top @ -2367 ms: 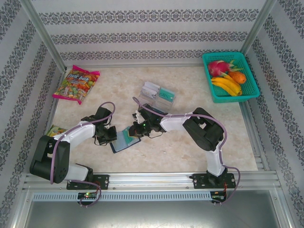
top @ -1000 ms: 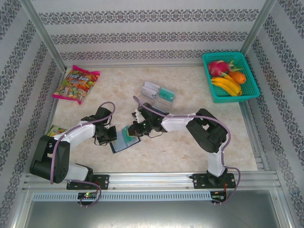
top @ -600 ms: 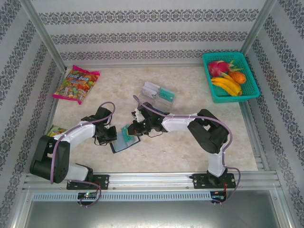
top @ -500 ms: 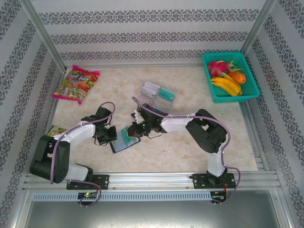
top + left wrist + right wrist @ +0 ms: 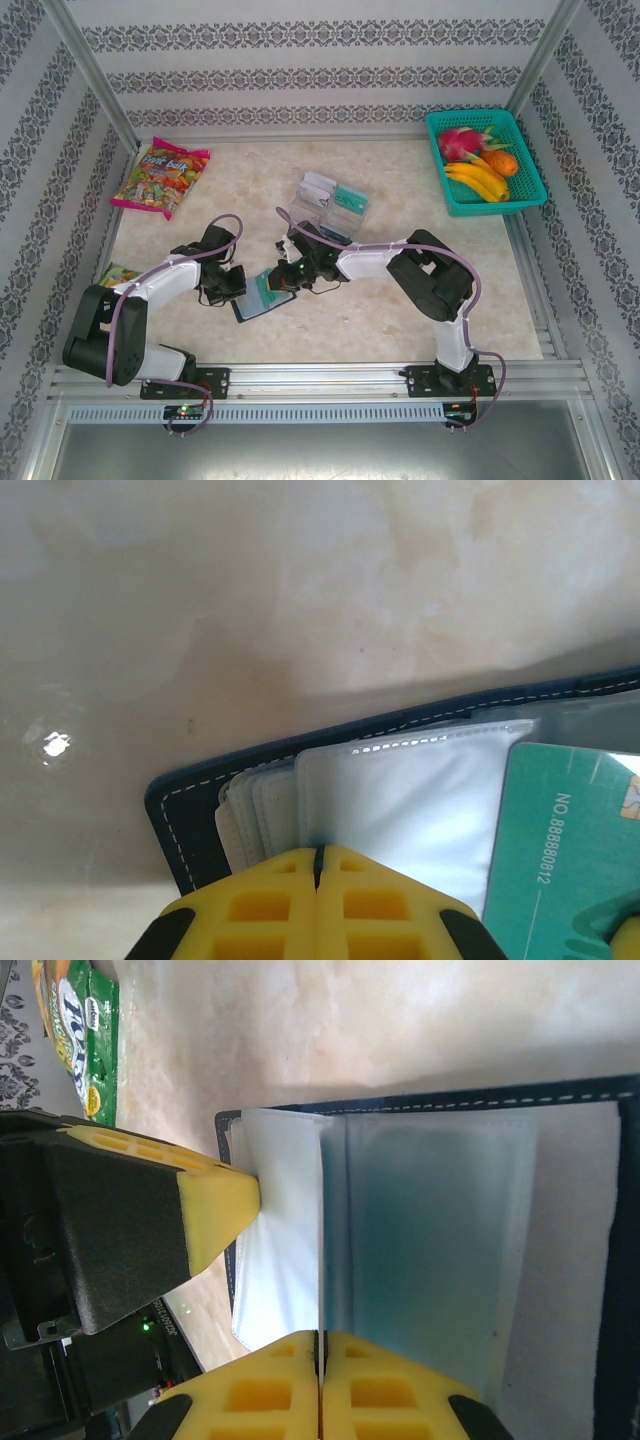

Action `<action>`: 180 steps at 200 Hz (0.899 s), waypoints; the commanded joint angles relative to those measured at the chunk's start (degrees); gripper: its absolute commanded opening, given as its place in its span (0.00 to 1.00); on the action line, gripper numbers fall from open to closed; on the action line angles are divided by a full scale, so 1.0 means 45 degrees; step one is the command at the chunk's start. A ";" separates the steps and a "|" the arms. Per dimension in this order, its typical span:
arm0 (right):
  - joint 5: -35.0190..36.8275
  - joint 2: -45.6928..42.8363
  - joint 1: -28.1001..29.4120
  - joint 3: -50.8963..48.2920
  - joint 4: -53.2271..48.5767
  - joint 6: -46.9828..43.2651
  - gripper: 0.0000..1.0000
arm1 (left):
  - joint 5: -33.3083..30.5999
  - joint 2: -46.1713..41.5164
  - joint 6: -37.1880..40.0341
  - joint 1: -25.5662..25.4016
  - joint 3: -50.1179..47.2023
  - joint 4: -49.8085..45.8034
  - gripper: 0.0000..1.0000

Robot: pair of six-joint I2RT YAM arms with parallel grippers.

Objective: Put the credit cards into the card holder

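The card holder point(image 5: 252, 305) lies open on the table, navy outside with pale sleeves inside point(image 5: 190, 815) point(image 5: 420, 1100). My left gripper point(image 5: 233, 286) is shut, its yellow tips point(image 5: 318, 855) resting on the sleeves at the holder's left edge. My right gripper point(image 5: 277, 279) is shut on a teal credit card point(image 5: 565, 850), which slants down over the open sleeves. In the right wrist view the card point(image 5: 321, 1260) runs edge-on out from between the jaws point(image 5: 320, 1338). More credit cards point(image 5: 338, 196) sit in a clear tray behind.
The clear acrylic tray point(image 5: 300, 205) stands behind the grippers. A candy bag point(image 5: 160, 178) lies at the back left and a green packet point(image 5: 117, 273) at the left edge. A teal basket point(image 5: 530, 175) of fruit sits at the back right.
The right gripper has shifted slightly over the card holder with the teal card still in it. The left arm has stayed put on the sleeves.
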 commanded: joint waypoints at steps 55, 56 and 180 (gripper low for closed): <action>0.0296 -0.0347 -0.0126 -0.0578 0.0080 -0.0333 0.06 | -0.1071 0.0794 0.0099 0.0049 -0.0695 -0.1087 0.00; 0.0306 -0.0347 -0.0123 -0.0575 0.0067 -0.0353 0.06 | -0.1074 0.0789 0.0099 0.0044 -0.0695 -0.1093 0.00; 0.0181 -0.0178 -0.0153 -0.0603 0.0269 -0.0391 0.06 | -0.1064 0.0782 0.0098 0.0023 -0.0700 -0.1109 0.00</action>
